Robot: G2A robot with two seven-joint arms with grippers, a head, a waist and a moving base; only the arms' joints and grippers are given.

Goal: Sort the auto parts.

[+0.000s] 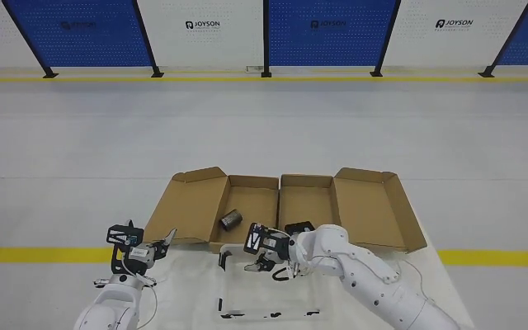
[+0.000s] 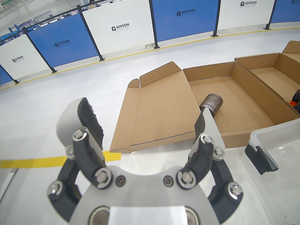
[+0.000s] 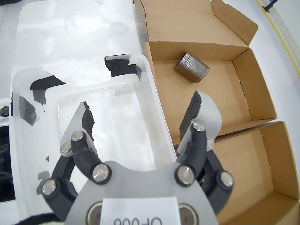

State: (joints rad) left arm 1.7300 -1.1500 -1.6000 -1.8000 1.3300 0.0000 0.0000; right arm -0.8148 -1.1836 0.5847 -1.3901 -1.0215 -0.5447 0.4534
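Right claw (image 3: 140, 99) is spread wide with nothing between its fingers. It hangs low at the far rim of the clear plastic bin (image 3: 150, 78), one finger seen over the bin and the other over the left cardboard box (image 3: 218, 104). Left claw (image 2: 143, 111) is also spread wide and empty. It hangs near the left edge of the tabletop (image 3: 70, 31), apart from the bin, and points toward the boxes. The bin stands in the middle of the tabletop with black corner pieces (image 3: 119, 66) on its rim, and its far side is just beside the near walls of the boxes. Behind it, along the far edge of the tabletop, the left box and the right cardboard box (image 3: 248, 169) stand side by side, touching, with their lids folded open outward. The auto part (image 3: 191, 67), a dark metal cylinder, lies on its side on the floor of the left box, closer to the side where the lid is hinged. It is well apart from both claws. On the floor beyond the table runs a yellow line (image 1: 49, 254), and farther back stands a fence of blue and white panels (image 1: 330, 33).
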